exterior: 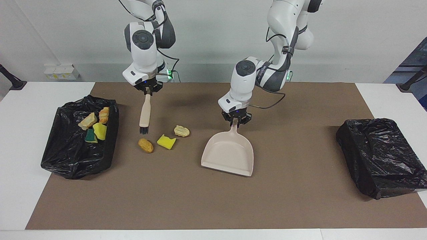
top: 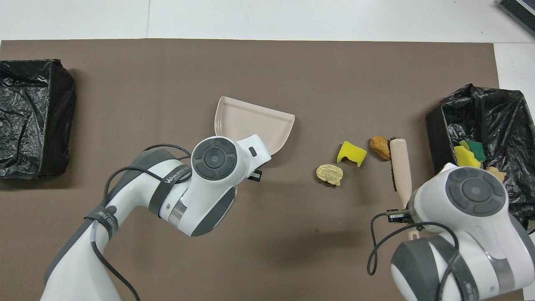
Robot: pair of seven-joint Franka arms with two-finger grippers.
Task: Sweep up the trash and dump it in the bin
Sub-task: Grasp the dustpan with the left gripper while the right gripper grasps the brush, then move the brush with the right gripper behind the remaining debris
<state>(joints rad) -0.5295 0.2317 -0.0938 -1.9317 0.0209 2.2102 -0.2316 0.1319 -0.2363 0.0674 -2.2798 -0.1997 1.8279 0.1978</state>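
On white table [exterior: 20, 140], brown mat [exterior: 206, 200].

- I see my left arm [top: 167, 196] over the dustpan's [top: 250, 125] handle, its hand hidden under the wrist.
- My right arm [top: 472, 209] carries the brush [top: 400, 163], bristles just beside the brown lump [top: 378, 146].
- The yellow sponge [top: 351, 152] and tan lump [top: 329, 174] lie between dustpan and brush.
- The bin [top: 493, 108] at the right arm's end of the desk holds more scraps [top: 468, 154].
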